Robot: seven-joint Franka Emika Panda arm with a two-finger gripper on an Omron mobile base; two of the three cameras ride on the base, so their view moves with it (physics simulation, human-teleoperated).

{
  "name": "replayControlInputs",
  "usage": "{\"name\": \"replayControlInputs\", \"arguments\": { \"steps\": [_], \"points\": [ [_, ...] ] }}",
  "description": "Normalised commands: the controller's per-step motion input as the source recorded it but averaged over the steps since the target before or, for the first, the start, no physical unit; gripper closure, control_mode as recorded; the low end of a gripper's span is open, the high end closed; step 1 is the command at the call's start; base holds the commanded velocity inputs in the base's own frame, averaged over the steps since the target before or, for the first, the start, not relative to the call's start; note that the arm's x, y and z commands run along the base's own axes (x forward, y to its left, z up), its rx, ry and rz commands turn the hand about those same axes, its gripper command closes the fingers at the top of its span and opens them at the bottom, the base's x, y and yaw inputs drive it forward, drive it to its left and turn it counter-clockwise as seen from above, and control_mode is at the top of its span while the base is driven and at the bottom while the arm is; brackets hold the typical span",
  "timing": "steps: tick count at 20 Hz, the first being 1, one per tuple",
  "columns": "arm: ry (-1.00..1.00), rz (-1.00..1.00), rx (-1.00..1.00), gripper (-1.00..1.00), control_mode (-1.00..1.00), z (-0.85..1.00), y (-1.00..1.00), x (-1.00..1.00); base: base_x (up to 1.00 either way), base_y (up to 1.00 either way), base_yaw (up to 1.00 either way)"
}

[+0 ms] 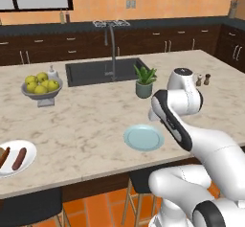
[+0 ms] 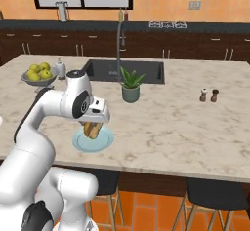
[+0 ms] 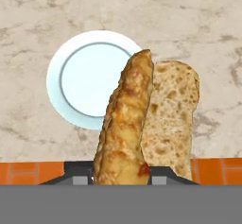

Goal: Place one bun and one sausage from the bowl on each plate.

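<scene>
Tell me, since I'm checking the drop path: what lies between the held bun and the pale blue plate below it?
Nothing. In the hand view the bun hangs in the gripper over the pale blue plate, with only air between them.

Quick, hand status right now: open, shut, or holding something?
Hand: closed on the bun, held above the pale blue plate.

Arm bent low, gripper (image 2: 93, 126) clamped, pointing down.

Crusty rough bun (image 3: 127, 124), glossy plate (image 3: 90, 76), marbled counter (image 3: 189, 20)
</scene>
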Motion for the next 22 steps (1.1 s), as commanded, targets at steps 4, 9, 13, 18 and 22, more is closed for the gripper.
{"name": "replayControlInputs", "arguments": {
  "steps": [4,9,13,18,22],
  "points": [
    [0.00,0.03,0.00,1.00,-1.00,-0.20,0.07,0.40,0.11,0.00,0.01],
    [0.09,0.02,0.00,1.00,-1.00,-0.76,0.09,0.68,0.00,0.00,0.00],
    [0.10,0.00,0.00,1.00,-1.00,-0.86,-0.03,0.89,0.00,0.00,0.00],
    [0.02,0.00,0.00,1.00,-1.00,-0.59,0.00,0.52,0.00,0.00,0.00],
    [-0.02,0.00,-0.01,1.00,-1.00,-0.26,0.07,0.11,0.00,0.00,0.00]
  ]
}}
